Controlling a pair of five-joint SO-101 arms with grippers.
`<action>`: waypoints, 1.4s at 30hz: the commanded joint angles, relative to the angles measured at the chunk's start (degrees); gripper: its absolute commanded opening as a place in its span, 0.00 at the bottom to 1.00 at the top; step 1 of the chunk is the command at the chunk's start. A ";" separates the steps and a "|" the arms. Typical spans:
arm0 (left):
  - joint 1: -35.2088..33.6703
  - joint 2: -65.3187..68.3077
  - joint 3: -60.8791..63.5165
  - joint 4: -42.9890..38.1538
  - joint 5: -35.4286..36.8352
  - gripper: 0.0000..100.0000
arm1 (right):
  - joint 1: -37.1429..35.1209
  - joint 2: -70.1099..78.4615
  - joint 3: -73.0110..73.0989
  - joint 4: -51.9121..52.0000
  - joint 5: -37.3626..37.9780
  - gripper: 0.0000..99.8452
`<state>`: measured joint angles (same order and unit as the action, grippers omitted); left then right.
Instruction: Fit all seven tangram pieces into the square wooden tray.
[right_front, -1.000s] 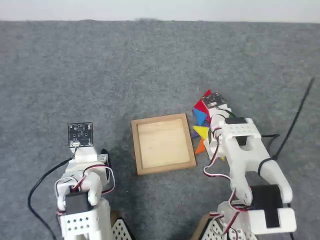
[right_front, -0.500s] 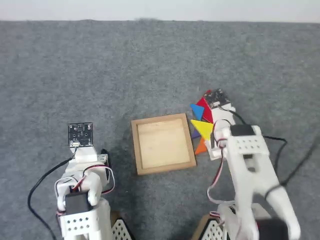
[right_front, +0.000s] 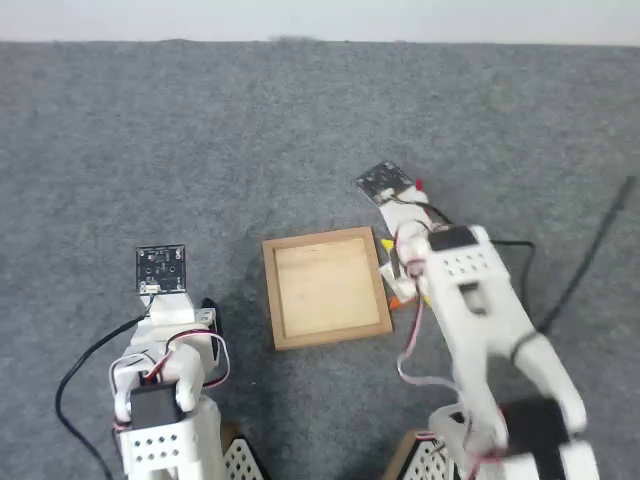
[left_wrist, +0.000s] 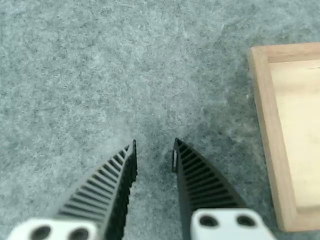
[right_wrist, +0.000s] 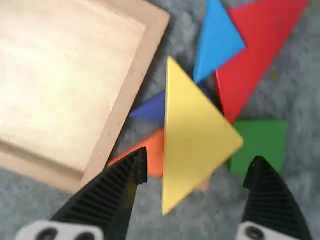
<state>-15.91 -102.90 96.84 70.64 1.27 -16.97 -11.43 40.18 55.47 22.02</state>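
**Lining up on the yellow triangle**

Our right end effector (right_wrist: 199, 161) hangs with its fingers spread wide, one on either side of the yellow triangle (right_wrist: 195, 130). That piece lies on top of a heap just beside the square wooden tray (right_wrist: 131, 85), which holds nothing yet. Around and under it we see an orange piece (right_wrist: 150, 150), a dark blue piece (right_wrist: 152, 107), a light blue triangle (right_wrist: 217, 40), a red triangle (right_wrist: 255, 45) and a green square (right_wrist: 262, 142).

We judge the step in hand to be picking up the yellow triangle. We should come straight down, close on two opposing edges rather than a corner, and lift cleanly so the pieces beneath are not dragged. One finger sits close to the tray rim, so we must not snag it.

Our left end effector (left_wrist: 154, 146), fingers apart, hovers over bare counter (left_wrist: 75, 60) by the tray's opposite side.
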 joint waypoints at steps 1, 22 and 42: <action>-0.35 -0.53 -0.31 0.18 -0.26 0.11 | -0.57 7.08 -7.65 -1.80 4.40 0.32; -0.35 -0.53 -0.31 0.18 -0.26 0.11 | 4.44 17.80 -9.58 -0.75 -1.58 0.11; -0.35 -0.53 -0.31 0.18 -0.26 0.11 | 10.51 -9.45 -2.20 5.85 -10.64 0.07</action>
<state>-15.91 -102.90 96.84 70.64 1.27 -8.88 -8.35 34.55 59.87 12.79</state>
